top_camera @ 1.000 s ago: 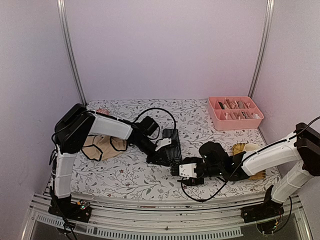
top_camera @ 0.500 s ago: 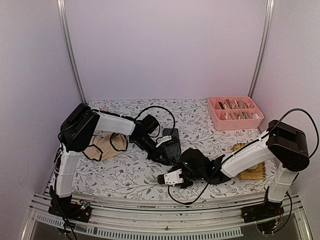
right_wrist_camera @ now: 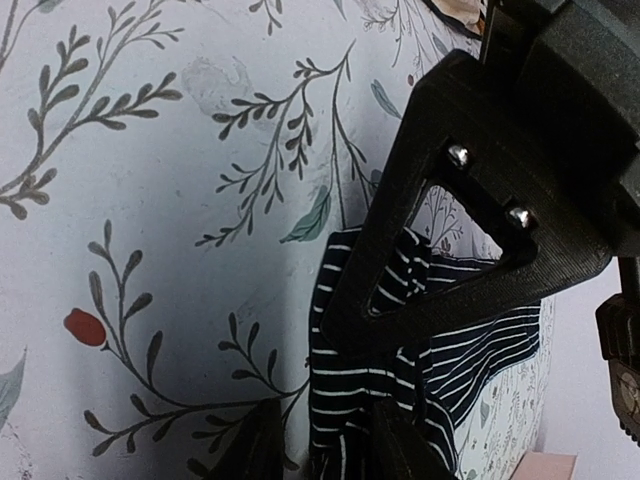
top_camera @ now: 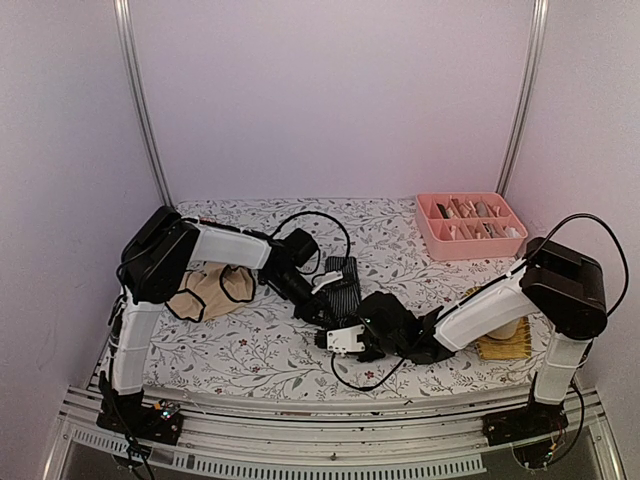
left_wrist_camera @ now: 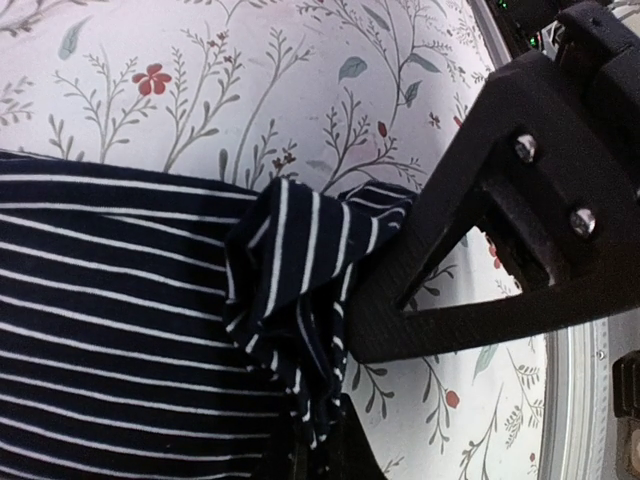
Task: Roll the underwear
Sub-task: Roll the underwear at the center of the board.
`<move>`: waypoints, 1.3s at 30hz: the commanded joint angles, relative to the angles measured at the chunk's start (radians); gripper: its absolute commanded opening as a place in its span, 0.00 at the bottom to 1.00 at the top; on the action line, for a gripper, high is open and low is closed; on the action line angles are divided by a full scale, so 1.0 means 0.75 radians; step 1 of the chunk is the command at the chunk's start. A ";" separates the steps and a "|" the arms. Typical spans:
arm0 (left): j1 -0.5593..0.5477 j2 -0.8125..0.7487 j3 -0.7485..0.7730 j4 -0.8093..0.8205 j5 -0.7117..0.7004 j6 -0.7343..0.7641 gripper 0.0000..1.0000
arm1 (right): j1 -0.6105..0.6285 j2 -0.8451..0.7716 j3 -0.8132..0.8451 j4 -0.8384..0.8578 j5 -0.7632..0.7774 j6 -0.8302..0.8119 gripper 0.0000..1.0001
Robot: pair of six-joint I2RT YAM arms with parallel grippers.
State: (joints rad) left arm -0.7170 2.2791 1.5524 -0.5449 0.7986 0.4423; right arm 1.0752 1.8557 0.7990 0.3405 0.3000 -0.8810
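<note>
Top view, navy briefs [top_camera: 343, 283]: lay spread flat near the middle of the table [top_camera: 250, 350], between the two arms, not yet rolled.
Top view, left tool [top_camera: 322, 308]: was down at the cloth's near left corner; grip too small to read from here.
Top view, right tool [top_camera: 332, 336]: sat low on the table at the cloth's near edge, close beside the left tool.
Top view, beige briefs [top_camera: 205, 292]: lay crumpled under the left arm, well apart from the navy pair.
Top view, pink tray [top_camera: 470, 225]: stood at the far right, clear of the work.
Left wrist, left tool [left_wrist_camera: 335, 390]: was clenched on a gathered corner of the navy briefs [left_wrist_camera: 120, 300]; stripes bunched at the fingertips, the rest smooth on the table [left_wrist_camera: 250, 80].
Right wrist, right tool [right_wrist_camera: 315, 385]: one finger [right_wrist_camera: 425, 130] lay over a bunched edge of the navy briefs [right_wrist_camera: 420, 370]; whether the jaws were shut on it could not be told.
Step in hand (judged): starting the roll from the near edge, one hold per side.
Doing it well (judged): the right hold wanted making sure of first. The edge would best be lifted only slightly, then turned over toward the far side by both tools at equal pace, so the roll ran square.
Risk (judged): thin soft cloth could slip out or sag between holds, and the tools sat close enough to knock together.
</note>
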 commanded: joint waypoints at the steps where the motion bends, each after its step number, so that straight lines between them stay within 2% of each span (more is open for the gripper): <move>1: 0.034 0.077 -0.005 -0.131 -0.111 0.013 0.00 | -0.013 0.028 -0.023 -0.035 0.051 0.002 0.32; 13: 0.042 0.097 0.022 -0.167 -0.101 0.038 0.00 | -0.035 0.052 -0.007 -0.047 0.056 0.005 0.39; 21: 0.042 0.102 0.043 -0.188 -0.099 0.048 0.00 | -0.065 0.106 0.084 -0.215 -0.027 0.067 0.39; 32: 0.045 0.056 0.034 -0.192 -0.124 0.079 0.00 | -0.144 0.202 0.280 -0.556 -0.257 0.275 0.17; 37: 0.044 -0.013 0.012 -0.176 -0.164 0.104 0.17 | -0.166 0.227 0.344 -0.663 -0.383 0.348 0.10; 39: 0.044 -0.064 -0.020 -0.136 -0.225 0.102 0.30 | -0.175 0.228 0.357 -0.693 -0.428 0.365 0.10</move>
State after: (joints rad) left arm -0.6918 2.2795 1.5871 -0.6353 0.7734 0.5018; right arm 0.9588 1.9568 1.0702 0.0078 0.0956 -0.6716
